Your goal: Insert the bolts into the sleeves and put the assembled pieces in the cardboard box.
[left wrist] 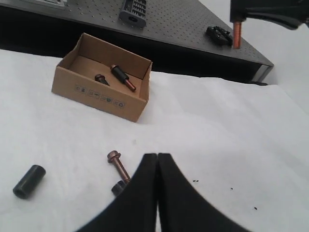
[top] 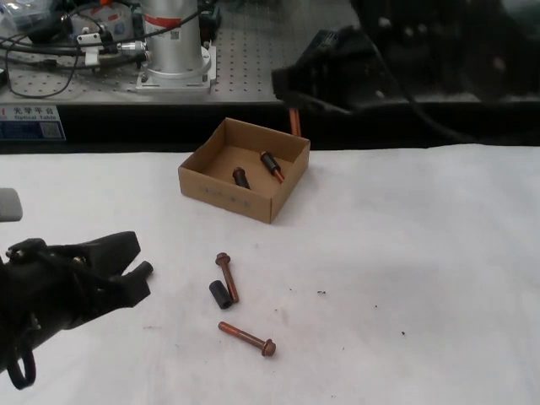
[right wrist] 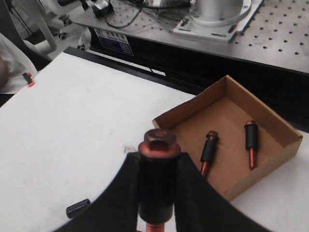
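**Left arm raised at the near corner, right arm up behind the box with a sleeved bolt**

Left gripper [left wrist: 158, 166] sits closest to me, well above the near left of the bench [top: 405, 253] and pointing toward the loose parts. Its jaws are pressed together with nothing between them. The arm behind it is cut off by the frame's corner in the high view.

My right gripper [right wrist: 157, 162] hangs high at the far side, jaws clamped on a bolt-and-sleeve piece [right wrist: 156, 183] held upright, head on top and copper thread pointing down. From the high view that arm is a dark mass I can hardly outline. The thread tip shows just behind the far rim of the cardboard box [top: 224, 198]. I cannot tell whether it is over the box or beyond it.

Inside the box lie two assembled pieces [top: 241, 177] [top: 271, 164], apart from each other. In front of the box, one loose bolt [top: 228, 277] lies just beside a black sleeve [top: 221, 294], which my left fingers half hide in the wrist view. A second bolt [top: 247, 337] lies nearer to me. Another sleeve [left wrist: 29, 181] lies off on its own.

The box stands near the bench's far edge, with a perforated table behind it. To the right of the parts the white bench runs broad, marked by a few dark specks.
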Tool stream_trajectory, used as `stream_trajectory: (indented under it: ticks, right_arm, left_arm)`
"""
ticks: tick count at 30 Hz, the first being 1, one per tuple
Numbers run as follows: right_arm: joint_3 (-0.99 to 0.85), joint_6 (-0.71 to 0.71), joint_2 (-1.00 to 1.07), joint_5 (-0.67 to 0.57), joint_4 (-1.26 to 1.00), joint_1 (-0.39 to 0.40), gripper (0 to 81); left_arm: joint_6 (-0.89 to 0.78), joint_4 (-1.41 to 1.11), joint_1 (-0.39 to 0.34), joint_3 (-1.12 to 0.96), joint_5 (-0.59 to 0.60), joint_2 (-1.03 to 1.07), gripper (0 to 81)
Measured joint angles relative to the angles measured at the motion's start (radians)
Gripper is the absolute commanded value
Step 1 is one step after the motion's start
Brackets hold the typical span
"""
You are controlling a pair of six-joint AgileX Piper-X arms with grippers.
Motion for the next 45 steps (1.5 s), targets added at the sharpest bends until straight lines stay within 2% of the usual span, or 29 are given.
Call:
stream_trajectory:
  ticks: [8,16,33,36,38,40,42,43,45]
  right_arm:
    - [-0.285,0.0,0.316,0.047,0.089,-0.035,6.4]
    - [-0.474,0.011,0.528,0.052,0.099,-0.057,6.4]
    - [-0.553,0.028,0.64,0.033,0.099,-0.057,6.2]
    - [-0.553,0.038,0.64,-0.021,0.088,-0.058,0.3]
    - [-0.553,0.046,0.64,-0.032,0.076,-0.058,12.2]
    - [-0.553,0.051,0.64,-0.038,0.072,-0.058,31.2]
    - [-0.553,0.052,0.64,-0.039,0.069,-0.054,45.6]
    - [-0.553,0.052,0.64,-0.039,0.07,-0.054,49.7]
    - [-0.553,0.052,0.64,-0.042,0.064,-0.052,50.3]
  left_arm:
    - [0.038,-0.011,0.0,0.026,-0.104,0.0,0.6]
    - [0.038,-0.011,0.0,0.026,-0.113,0.0,0.6]
    - [0.055,-0.011,0.0,0.026,-0.118,0.0,0.6]
    - [0.064,-0.011,0.0,0.026,-0.118,0.0,0.6]
    - [0.067,-0.011,0.0,0.026,-0.12,0.0,0.6]
    - [0.078,-0.011,0.0,0.026,-0.121,0.0,0.6]
    - [0.09,-0.011,0.0,0.026,-0.121,0.0,0.6]
    - [0.09,-0.011,0.0,0.026,-0.121,0.0,0.6]
    - [0.09,-0.011,0.0,0.026,-0.121,0.0,0.6]
